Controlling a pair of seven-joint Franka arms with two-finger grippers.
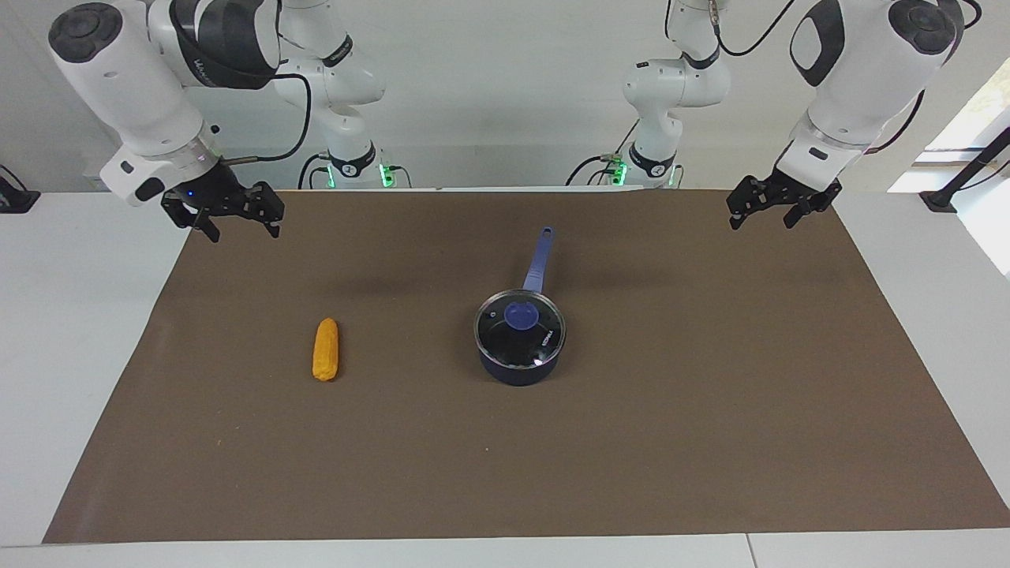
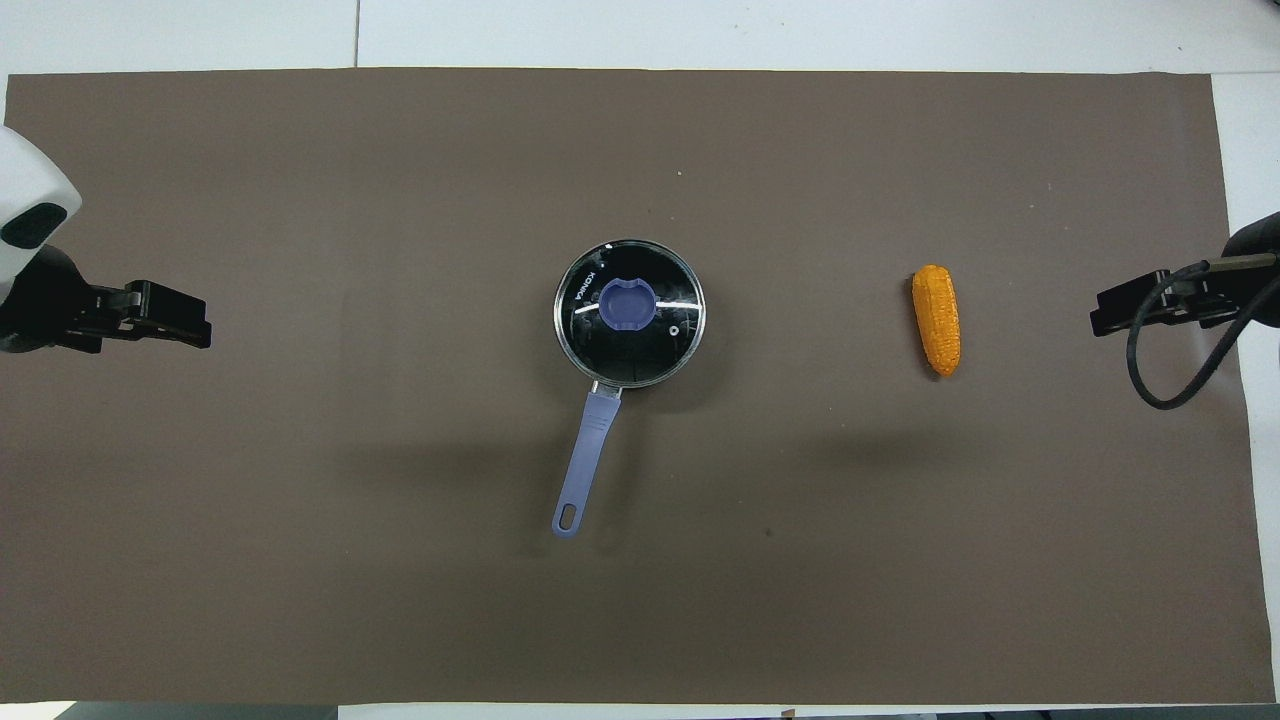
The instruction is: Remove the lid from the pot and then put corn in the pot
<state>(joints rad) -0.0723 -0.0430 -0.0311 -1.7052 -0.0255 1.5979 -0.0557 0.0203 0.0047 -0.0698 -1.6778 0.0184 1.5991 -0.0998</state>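
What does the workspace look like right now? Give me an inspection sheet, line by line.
Surface: brown mat on a white table.
Job's things: lid sits shut on the pot, whose handle points toward the robots. Corn lies on the mat beside the pot, toward the right arm's end, apart from it.
Clutter: nothing seen.
Claws: left claw hangs open over the mat's edge at the left arm's end; right claw hangs open over the edge at the right arm's end. Both hold nothing and wait.
Cables: a black cable loops by the right claw.
Surroundings: white wall, arm bases with green lights.
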